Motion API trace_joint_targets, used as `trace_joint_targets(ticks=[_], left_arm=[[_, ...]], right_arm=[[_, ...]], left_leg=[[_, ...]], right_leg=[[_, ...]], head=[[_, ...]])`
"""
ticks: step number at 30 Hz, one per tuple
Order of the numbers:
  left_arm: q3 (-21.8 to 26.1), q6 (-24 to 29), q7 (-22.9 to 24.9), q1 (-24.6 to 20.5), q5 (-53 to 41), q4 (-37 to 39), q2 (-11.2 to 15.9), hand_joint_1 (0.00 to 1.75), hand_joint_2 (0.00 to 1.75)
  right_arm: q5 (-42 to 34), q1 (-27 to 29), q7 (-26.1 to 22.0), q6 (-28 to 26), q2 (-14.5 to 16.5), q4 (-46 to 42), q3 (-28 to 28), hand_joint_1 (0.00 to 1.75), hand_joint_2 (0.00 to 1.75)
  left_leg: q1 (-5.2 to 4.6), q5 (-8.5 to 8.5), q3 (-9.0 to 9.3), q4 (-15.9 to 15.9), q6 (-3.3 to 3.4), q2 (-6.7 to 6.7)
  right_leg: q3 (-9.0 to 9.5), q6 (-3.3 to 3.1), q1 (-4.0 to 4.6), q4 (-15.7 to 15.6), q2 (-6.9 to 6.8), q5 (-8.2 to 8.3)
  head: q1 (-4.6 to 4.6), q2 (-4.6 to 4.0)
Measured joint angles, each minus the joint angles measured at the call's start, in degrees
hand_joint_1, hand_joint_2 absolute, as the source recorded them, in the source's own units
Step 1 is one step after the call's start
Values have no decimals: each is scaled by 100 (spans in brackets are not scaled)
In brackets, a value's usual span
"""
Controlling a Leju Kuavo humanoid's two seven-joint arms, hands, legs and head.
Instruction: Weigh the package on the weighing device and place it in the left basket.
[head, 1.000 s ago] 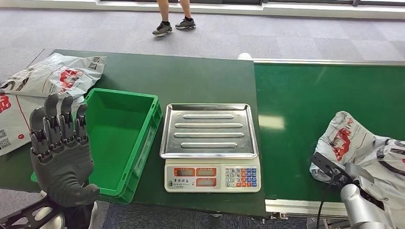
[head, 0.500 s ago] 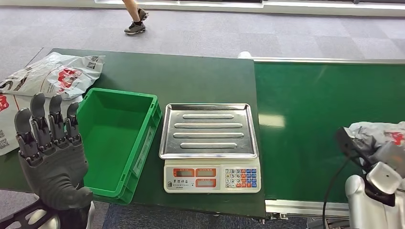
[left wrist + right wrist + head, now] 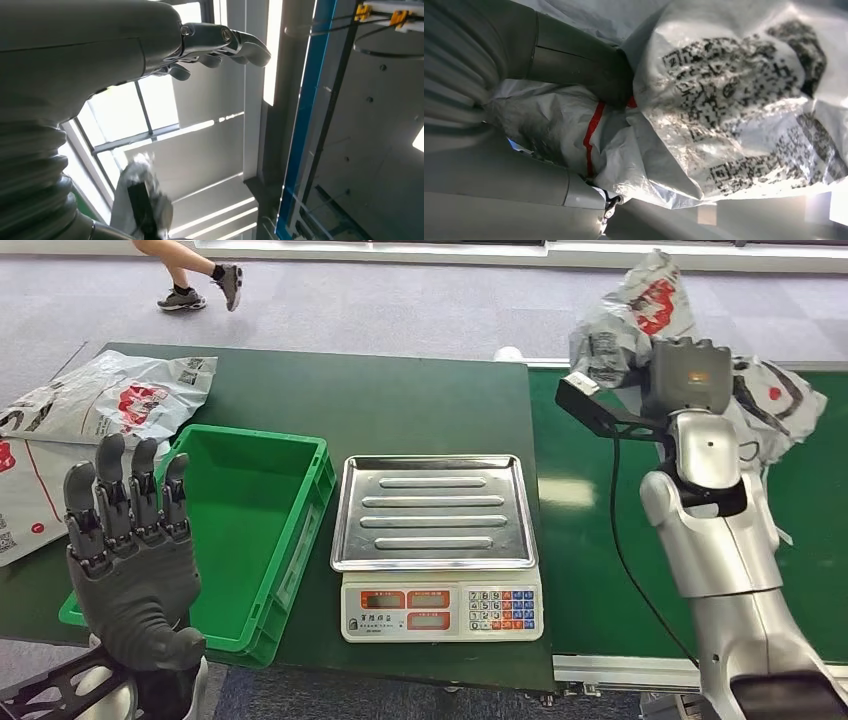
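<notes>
One package (image 3: 640, 315) gripped in right robot hand (image 3: 688, 375), raised above conveyor (image 3: 600, 460).

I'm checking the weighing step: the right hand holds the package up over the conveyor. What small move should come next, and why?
Probably carry the package leftward in the right hand until it is over the scale; its tray is bare, so nothing has been weighed yet.
</notes>
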Motion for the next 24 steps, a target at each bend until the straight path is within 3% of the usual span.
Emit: trace_joint_targets(ticks=[3, 8, 12, 17, 24], left_arm=[[-7, -23, 2, -115, 8, 145, -1, 0, 175], [-8, -29, 1, -175, 41, 279, -2, 0, 175], [-8, -18, 0, -212, 54, 377, -2, 0, 175], [-7, 24, -3, -237, 54, 460, -2, 0, 175], [8, 89, -5, -232, 54, 474, -2, 0, 175]], right_arm=[[-71, -686, -276, -17, 464, 887, 537, 175, 175], [-233, -1130, -727, -10, 990, 1703, 985, 175, 175], [-422, -1180, -1342, -6, 1789, 2440, 1491, 175, 175], [-663, -1113, -1665, -80, 2690, 3273, 2151, 175, 175], [-901, -979, -1976, -136, 3179, 3777, 2707, 175, 175]], left_leg=[[1, 5, 8, 0, -7, 19], [14, 15, -12, -5, -18, -27], [13, 2, 3, -10, -34, 32], [22, 6, -3, -15, -41, 17], [26, 5, -9, -15, -43, 12]], right_leg=[[-10, -9, 7, 0, 19, 7], [-10, -20, 19, 3, -23, 0], [-25, -30, 23, 5, 36, 4], [-32, -48, 40, 5, 14, -6], [-31, -52, 36, 5, 8, -8]], head=[[-3, 0], [-2, 0], [-3, 0], [-4, 0], [-3, 0]])
